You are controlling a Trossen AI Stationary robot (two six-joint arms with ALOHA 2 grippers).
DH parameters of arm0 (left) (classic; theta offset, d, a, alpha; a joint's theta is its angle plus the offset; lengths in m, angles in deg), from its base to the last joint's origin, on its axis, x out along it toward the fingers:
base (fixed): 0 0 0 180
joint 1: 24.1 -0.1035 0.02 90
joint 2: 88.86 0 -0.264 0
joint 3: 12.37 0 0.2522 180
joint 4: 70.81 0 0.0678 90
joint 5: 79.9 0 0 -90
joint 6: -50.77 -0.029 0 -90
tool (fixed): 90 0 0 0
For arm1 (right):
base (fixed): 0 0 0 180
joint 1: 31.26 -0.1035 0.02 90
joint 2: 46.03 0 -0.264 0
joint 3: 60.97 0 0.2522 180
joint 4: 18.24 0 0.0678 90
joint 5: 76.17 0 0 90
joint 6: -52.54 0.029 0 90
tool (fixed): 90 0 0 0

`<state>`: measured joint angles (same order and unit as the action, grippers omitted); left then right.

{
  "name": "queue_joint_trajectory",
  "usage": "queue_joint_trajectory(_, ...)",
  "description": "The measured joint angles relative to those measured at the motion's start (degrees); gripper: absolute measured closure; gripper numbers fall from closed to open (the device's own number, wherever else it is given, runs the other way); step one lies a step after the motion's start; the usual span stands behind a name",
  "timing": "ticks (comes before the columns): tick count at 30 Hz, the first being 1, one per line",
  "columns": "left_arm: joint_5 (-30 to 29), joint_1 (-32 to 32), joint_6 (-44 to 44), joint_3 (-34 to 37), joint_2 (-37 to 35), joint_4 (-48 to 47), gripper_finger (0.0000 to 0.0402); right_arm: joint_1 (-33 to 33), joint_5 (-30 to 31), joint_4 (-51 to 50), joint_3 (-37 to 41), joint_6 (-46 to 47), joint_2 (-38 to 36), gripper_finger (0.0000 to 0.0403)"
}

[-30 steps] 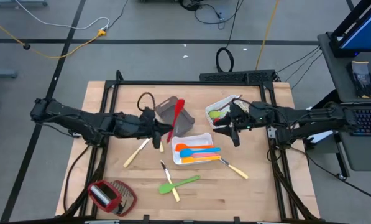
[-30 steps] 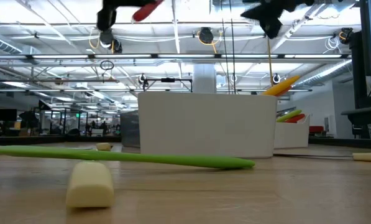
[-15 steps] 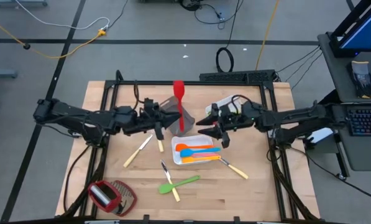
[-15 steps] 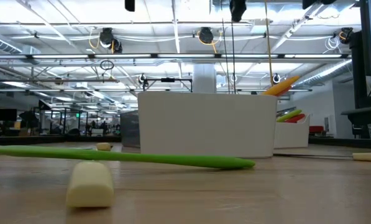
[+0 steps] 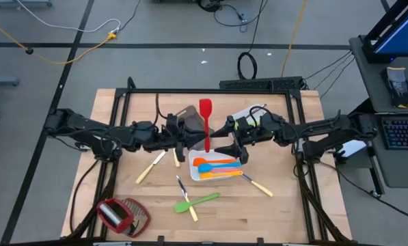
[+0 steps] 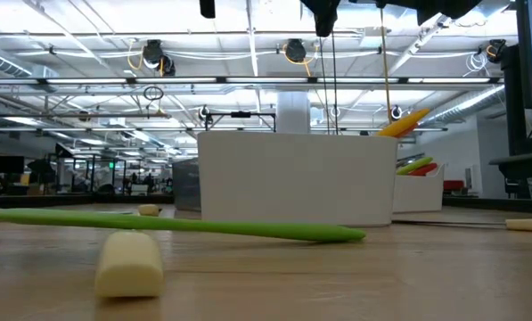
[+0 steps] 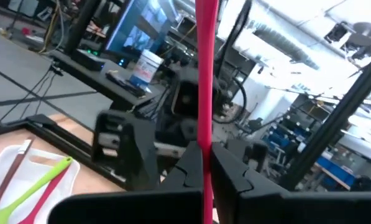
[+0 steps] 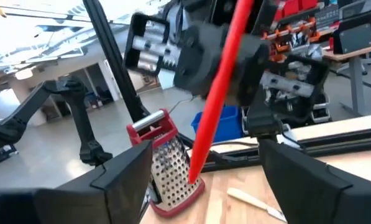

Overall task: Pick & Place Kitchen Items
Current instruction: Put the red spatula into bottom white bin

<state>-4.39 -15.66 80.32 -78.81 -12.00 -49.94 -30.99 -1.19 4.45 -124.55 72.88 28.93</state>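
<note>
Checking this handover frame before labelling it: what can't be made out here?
- Red spatula: low view cuts it off at the top edge.
- Left gripper: its hold is blurred in the high view.
- Grey tray: contents hidden by the arms, high view.
- Right gripper: contact with the handle unclear.

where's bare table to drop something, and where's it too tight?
Free: the far right corner of the table, beyond the white tray with green in it; the right edge past the pale-handled knife; the near strip right of the grater. Crowded: centre, where both grippers meet over the red spatula and the utensil-filled tray.
</note>
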Motion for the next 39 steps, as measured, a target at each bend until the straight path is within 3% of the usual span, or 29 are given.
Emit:
queue_joint_trajectory(11,-0.08,0.50,-1.37,0.00,0.27,0.63,0.0401,0.02,1.68,0.51,0.00,2.81,0.32,0.0104)
queue_joint_trajectory(17,1.38,0.08,-2.06,0.00,4.18,7.51,0.0401,0.02,3.25,1.38,-0.26,3.96,1.64,0.0104)
queue_joint_trajectory(26,3.00,-1.75,0.04,0.00,6.40,9.17,0.0401,0.37,4.41,0.38,-0.52,6.14,2.59,0.0118)
queue_joint_trajectory(32,2.87,-1.79,-0.17,0.00,6.42,8.83,0.0401,1.41,4.21,0.16,-0.46,7.90,2.56,0.0164)
queue_joint_trajectory(39,2.48,-1.83,0.30,0.00,6.42,6.64,0.0401,1.92,3.63,-0.16,-0.46,9.15,2.57,0.0273)
